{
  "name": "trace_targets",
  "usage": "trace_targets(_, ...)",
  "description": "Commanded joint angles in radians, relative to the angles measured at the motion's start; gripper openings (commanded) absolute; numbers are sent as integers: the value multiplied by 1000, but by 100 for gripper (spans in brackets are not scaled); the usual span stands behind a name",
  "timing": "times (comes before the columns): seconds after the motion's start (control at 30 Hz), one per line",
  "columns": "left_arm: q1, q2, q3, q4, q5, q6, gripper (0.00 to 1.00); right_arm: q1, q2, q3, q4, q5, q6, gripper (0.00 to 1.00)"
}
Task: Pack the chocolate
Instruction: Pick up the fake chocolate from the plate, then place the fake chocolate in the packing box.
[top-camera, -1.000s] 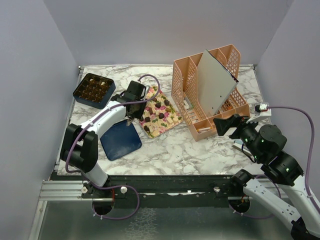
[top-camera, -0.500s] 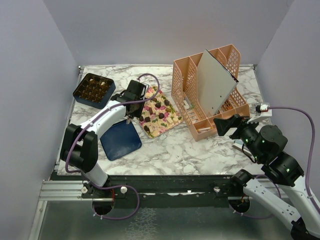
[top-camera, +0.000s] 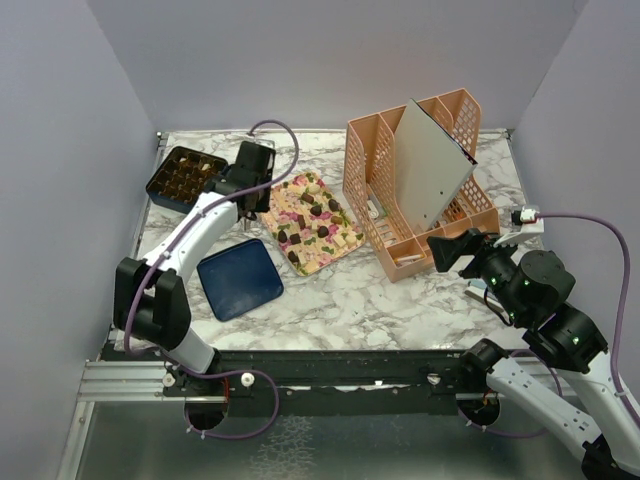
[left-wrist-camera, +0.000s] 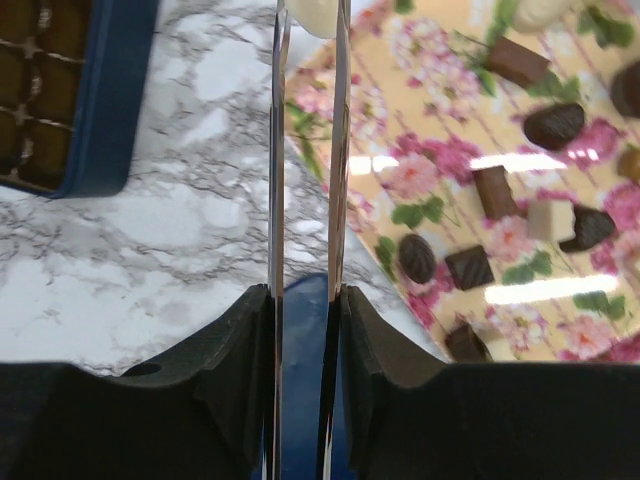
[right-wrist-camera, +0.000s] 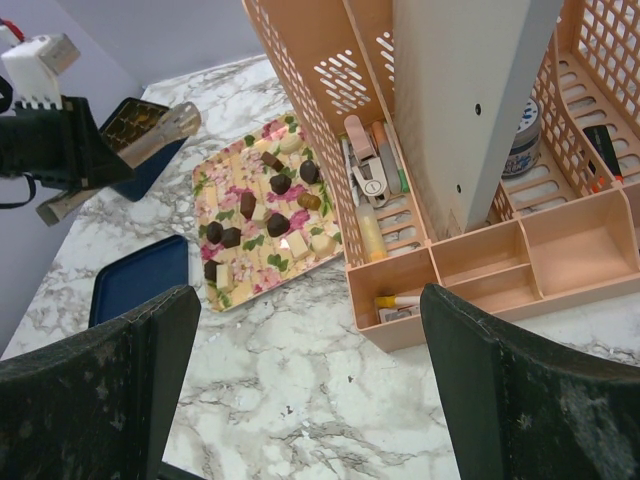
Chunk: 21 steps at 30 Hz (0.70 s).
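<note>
1. Left wrist view: the chocolate pieces (left-wrist-camera: 557, 125) lie loose on one floral tray (left-wrist-camera: 440, 150). Most are dark brown and a few cream, some rounded and some square.
2. More than a dozen pieces sit there; the exact count is unclear. One dark blue gridded box (top-camera: 186, 180) at far left holds others. One blue lid (top-camera: 240, 285) lies nearer.
3. Narrow fingers of the left gripper (left-wrist-camera: 312, 15) pinch one cream piece (left-wrist-camera: 320, 12) by the tray's left edge. The right gripper (right-wrist-camera: 310, 400) gapes wide, holding nothing.

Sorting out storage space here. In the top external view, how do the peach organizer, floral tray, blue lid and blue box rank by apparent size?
1. peach organizer, clearly the largest
2. floral tray
3. blue lid, only slightly smaller than the tray
4. blue box, though it sits farther from the camera, so its place below the lid is unsure
</note>
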Motion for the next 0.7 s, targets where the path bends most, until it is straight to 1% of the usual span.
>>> trace_targets(0.0, 119, -18, 52, 6, -2, -55, 31, 2, 1, -2, -5, 26, -6, 97)
trace_targets(0.13, 205, 7, 83, 15, 52, -67, 32, 2, 5, 1, -2, 22, -6, 97)
trace_targets(0.37, 313, 71, 146, 16, 81, -63, 32, 2, 11, 11, 4, 31, -13, 97)
trace_targets(0.53, 358, 125, 183, 15, 119, -74, 32, 2, 10, 18, 6, 20, -11, 97)
trace_targets(0.67, 363, 151, 201, 30, 120, -67, 32, 2, 9, 27, 14, -1, -28, 97)
